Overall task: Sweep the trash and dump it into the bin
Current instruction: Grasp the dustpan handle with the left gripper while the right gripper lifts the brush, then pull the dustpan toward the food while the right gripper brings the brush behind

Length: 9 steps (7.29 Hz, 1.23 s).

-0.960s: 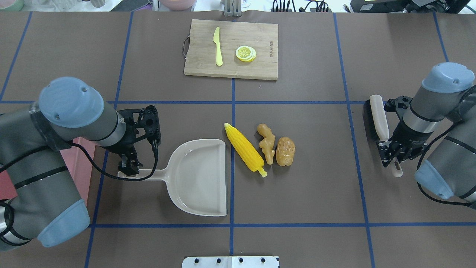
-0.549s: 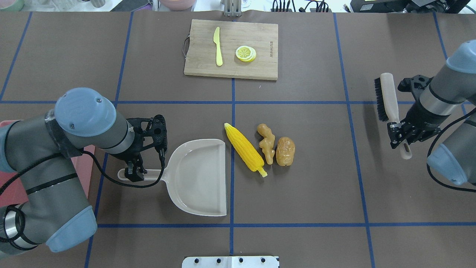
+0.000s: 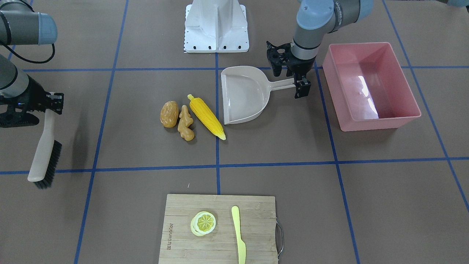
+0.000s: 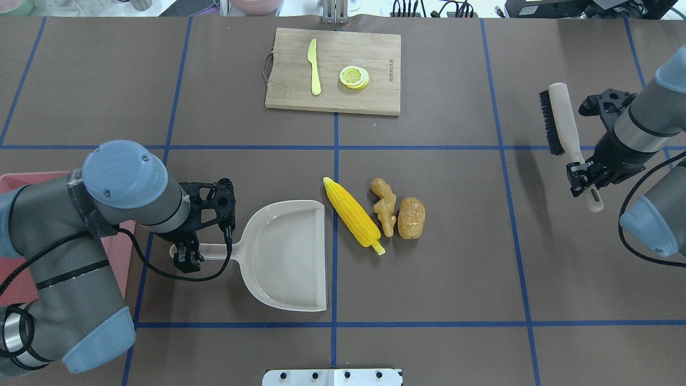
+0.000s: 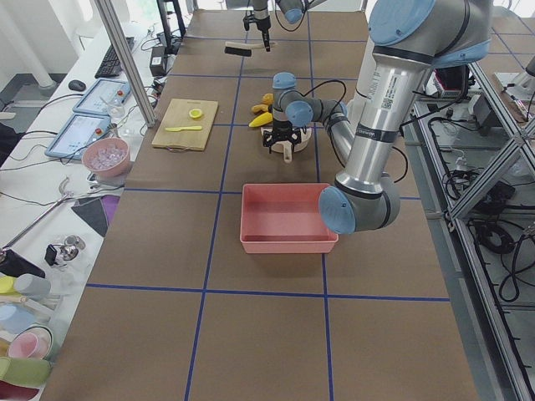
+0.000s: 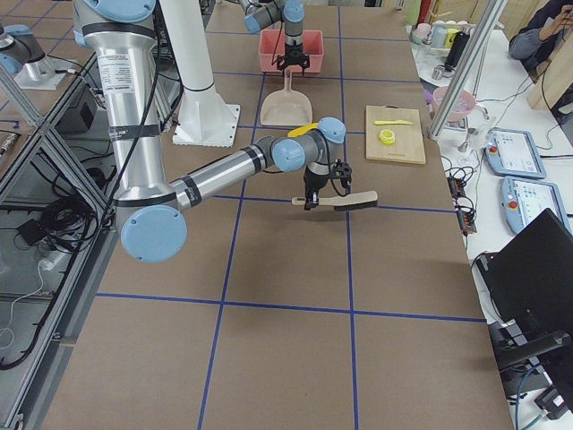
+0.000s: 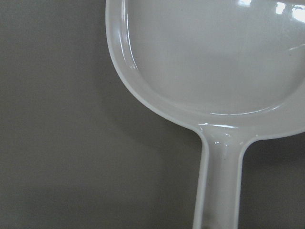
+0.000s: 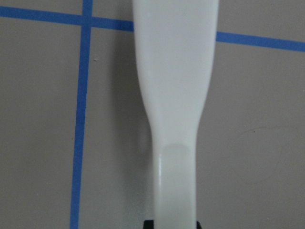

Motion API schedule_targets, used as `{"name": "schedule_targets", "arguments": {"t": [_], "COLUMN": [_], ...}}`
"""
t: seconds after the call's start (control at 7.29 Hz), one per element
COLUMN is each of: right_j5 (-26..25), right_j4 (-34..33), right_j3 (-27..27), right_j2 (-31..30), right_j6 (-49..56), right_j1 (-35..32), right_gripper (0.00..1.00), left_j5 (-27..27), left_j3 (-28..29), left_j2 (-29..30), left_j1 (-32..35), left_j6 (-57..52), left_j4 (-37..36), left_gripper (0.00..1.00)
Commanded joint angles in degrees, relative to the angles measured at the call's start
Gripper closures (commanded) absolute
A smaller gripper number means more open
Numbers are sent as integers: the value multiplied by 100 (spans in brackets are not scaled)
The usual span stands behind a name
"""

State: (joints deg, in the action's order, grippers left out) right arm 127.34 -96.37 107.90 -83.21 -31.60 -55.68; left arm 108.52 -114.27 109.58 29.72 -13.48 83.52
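The trash lies in a row at mid-table: a yellow corn cob (image 4: 353, 220), a tan ginger root (image 4: 385, 206) and a brown potato (image 4: 411, 217). The beige dustpan (image 4: 284, 257) rests flat just left of the corn, mouth toward it. My left gripper (image 4: 187, 256) hovers above the end of its handle, and its jaws look open. The pink bin (image 3: 381, 123) stands behind that arm and has nothing in it. Far right, my right gripper (image 4: 584, 177) is shut on the handle of a black-bristled brush (image 4: 560, 118), held above the table.
A wooden cutting board (image 4: 375, 53) at the far middle carries a pale yellow knife (image 4: 313, 67) and lemon slices (image 4: 354, 76). The robot's white base plate (image 4: 332, 377) sits at the near edge. Blue tape lines cross the brown table.
The right arm has carried the brush away from the robot and further right. The left gripper has shifted slightly over the dustpan handle; the dustpan and trash have not moved.
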Motion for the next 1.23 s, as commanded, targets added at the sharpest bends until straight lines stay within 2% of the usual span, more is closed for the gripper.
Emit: {"name": "schedule_targets", "arguments": {"t": [0.0,0.27,0.41,0.55,0.69,0.82,0.96,1.1], "right_j5": [-87,454,676,1000,1342,1807,1899,1978], "right_j4": [65,407,443,418,348,77,75,31], "right_j3": [-6,21,38,-31,-41,116,474,800], "right_j2": [94,-11,6,-37,-168,-248,-231,-257], "right_j6": [5,48,83,640,1324,1244,1235,756], "right_j1": [-144,-277,-347,-391,-478,-479,-479,-401], "right_gripper": [100,100,100,100,100,100,100,100], "left_j5": [3,3,3,12,38,73,82,73], "left_j3": [272,518,494,485,398,301,291,291], "left_j2": [19,133,143,143,99,82,81,81], "left_j1": [-98,-125,-125,-116,-64,-46,-46,-28], "left_j6": [3,-6,-84,-389,-540,-533,-533,-559], "left_j4": [68,138,164,156,147,147,112,95], "left_gripper": [2,4,43,73,87,89,100,100]}}
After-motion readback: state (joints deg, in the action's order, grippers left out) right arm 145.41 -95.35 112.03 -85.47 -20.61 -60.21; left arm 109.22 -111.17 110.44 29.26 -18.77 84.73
